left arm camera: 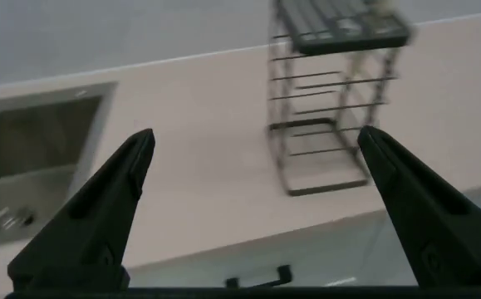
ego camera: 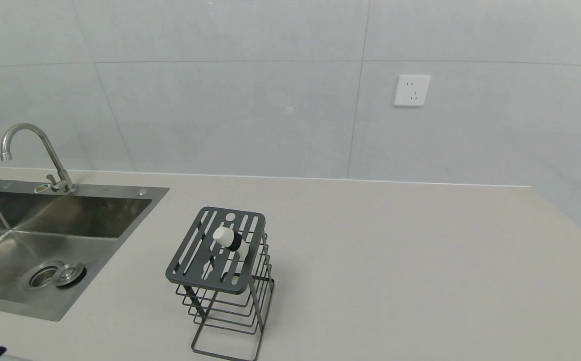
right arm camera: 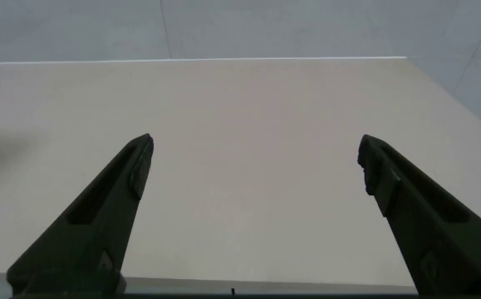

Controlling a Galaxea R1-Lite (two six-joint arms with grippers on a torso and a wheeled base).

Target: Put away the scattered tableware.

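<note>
A dark wire rack (ego camera: 222, 281) with a slotted top plate stands on the pale counter (ego camera: 396, 260) near its front. A utensil with a white and black handle (ego camera: 228, 238) sticks up through one of the rack's slots. In the left wrist view my left gripper (left arm camera: 257, 143) is open, held off the counter's front edge with the rack (left arm camera: 327, 91) beyond it. My right gripper (right arm camera: 255, 148) is open too, over bare counter (right arm camera: 248, 124), with nothing between its fingers.
A steel sink (ego camera: 44, 245) with a curved tap (ego camera: 34, 150) is set into the counter at the left. A tiled wall with a white socket (ego camera: 412, 90) runs behind. The counter's right edge (ego camera: 571, 220) slants away, and cabinet fronts (left arm camera: 306, 266) lie below the front edge.
</note>
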